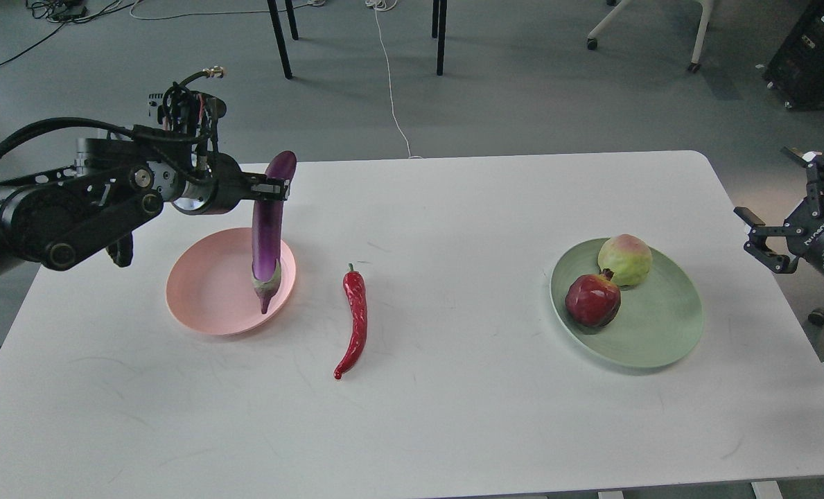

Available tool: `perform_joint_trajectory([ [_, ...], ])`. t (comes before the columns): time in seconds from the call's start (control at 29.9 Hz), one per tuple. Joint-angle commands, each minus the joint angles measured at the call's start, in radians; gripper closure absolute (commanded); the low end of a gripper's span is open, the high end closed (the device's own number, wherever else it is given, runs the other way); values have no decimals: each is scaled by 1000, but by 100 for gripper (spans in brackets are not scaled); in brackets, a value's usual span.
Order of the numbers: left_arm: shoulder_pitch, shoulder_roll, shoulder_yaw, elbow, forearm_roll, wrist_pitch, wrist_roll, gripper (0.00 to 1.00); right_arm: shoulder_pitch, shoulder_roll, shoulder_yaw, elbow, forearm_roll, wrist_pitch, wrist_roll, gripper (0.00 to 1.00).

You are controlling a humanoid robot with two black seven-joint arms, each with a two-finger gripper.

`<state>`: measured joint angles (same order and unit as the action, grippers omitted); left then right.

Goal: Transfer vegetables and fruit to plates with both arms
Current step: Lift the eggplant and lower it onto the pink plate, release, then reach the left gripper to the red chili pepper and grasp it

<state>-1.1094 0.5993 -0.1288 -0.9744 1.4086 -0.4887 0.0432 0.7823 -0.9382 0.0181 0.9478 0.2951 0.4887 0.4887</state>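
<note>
My left gripper (273, 188) is shut on the purple eggplant (267, 235). It holds the eggplant upright, pale stem end down, over the right side of the pale pink plate (204, 294). The red chili (355, 319) lies on the table just right of that plate. The dark red pomegranate (592, 299) and the pale green blushed fruit (624, 260) sit side by side in the pale green plate (661, 326) at the right. My right gripper (775, 225) is open and empty, beyond the table's right edge.
The white table (453, 416) has its far edge just behind the left gripper. Chair and table legs (280, 38), a white cable (391, 83) and a black case (813, 55) stand on the grey floor behind.
</note>
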Motion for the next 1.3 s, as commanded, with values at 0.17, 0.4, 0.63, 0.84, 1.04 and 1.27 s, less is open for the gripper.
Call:
perform_joint_trajectory([
  [0.17,45,128,75,-1,47,0,-65,77,-2,4,-3,-1,-7,0,0,1],
  [0.4,105,139,66,-1,47,0,-74,72,-8,6,-3,-1,-7,0,0,1],
  [0.63,106,131,66,0,46,0,-81,60,-8,6,-3,-1,-7,0,0,1],
  [0.84,114,134,72,0,47,0,-111,25,-12,6,-3,-1,-7,0,0,1],
  [1.04,105,137,43,0,44,0,-166,2,-14,6,-3,0,-8,0,0,1],
  [1.27,85,125,-64,-101,41,0,-177,2,-15,2,-1,0,-8,0,0,1],
])
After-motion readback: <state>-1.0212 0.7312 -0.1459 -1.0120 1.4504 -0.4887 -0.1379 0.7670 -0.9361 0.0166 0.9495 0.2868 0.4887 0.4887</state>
